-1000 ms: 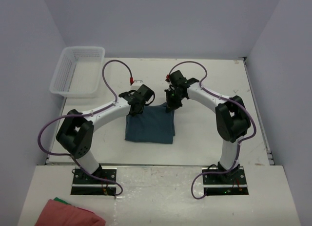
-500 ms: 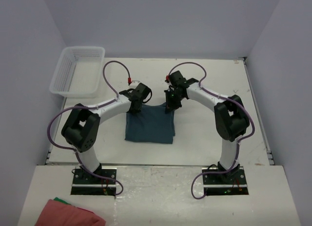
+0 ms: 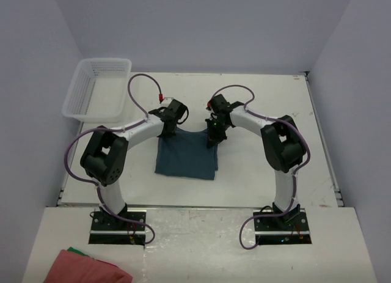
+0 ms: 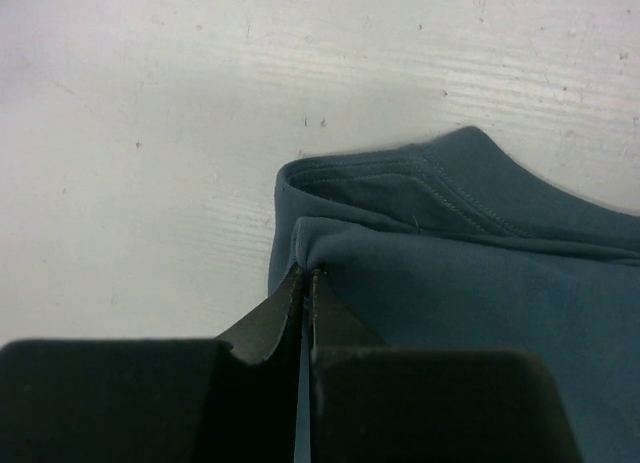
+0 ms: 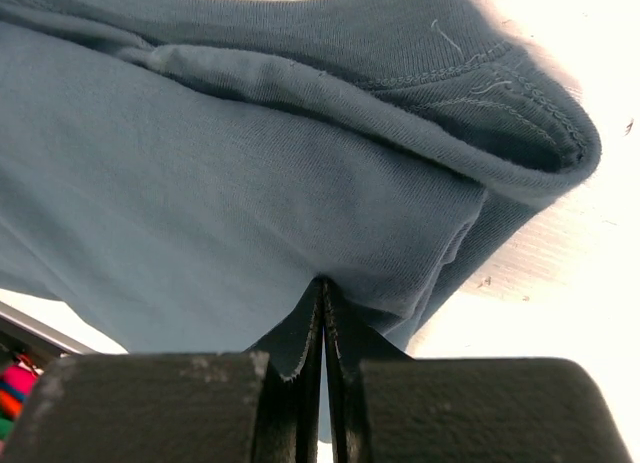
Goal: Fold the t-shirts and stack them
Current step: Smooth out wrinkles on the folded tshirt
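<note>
One squarish, soft teal knit t-shirt [image 3: 186,159]

Teal-blue t-shirt [image 3: 185,159], white table [image 3: 244,174].

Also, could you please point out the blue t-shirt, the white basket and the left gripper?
blue t-shirt [image 3: 185,161], top view, middle of cloth.
white basket [image 3: 76,87], top view, left wall.
left gripper [image 4: 305,275], left wrist view, between fingertips.
</note>
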Motion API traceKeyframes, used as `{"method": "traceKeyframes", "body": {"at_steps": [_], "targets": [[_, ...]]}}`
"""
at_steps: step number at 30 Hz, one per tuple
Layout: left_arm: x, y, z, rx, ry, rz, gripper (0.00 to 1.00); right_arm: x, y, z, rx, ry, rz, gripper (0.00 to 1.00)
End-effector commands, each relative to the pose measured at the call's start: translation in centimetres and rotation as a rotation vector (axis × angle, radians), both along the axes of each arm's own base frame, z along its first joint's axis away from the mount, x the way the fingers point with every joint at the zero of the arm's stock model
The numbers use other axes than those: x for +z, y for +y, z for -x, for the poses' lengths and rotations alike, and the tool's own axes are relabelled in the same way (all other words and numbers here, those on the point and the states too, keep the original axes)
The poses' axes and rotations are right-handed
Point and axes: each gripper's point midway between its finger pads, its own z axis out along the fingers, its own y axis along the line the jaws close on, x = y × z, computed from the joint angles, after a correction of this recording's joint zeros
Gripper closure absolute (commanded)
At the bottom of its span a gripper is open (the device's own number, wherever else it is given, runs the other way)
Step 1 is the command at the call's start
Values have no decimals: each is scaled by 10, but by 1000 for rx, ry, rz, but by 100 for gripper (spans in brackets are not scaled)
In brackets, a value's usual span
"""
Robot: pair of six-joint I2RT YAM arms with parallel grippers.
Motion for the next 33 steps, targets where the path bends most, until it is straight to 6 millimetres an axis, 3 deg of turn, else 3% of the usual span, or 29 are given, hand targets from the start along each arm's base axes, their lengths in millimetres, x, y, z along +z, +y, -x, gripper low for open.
{"method": "traceKeyframes", "body": {"at_steps": [1,11,16,18,19,23,26,33], "targets": [[12,0,-27,12,-66,14,100,-5,0,3,-15,26,11,100],[13,21,-43,56,-85,35,100,-19,-10,-1,-100,72,76,100],[19,18,-42,41,-101,57,100,3,-10,-14,-80,1,65,100],[20,20,-43,44,-106,46,96,12,-12,-20,-87,-22,72,100],[17,21,-44,44,-100,35,89,16,-12,-23,-88,-31,65,100],[17,20,-47,47,-108,35,85,43,-9,-37,-46,-129,44,100],[17,19,-49,42,-112,38,83,55,-10,-47,-36,-162,56,86],[16,12,-52,23,-111,64,83,52,-14,-55,-20,-158,98,74]]}}
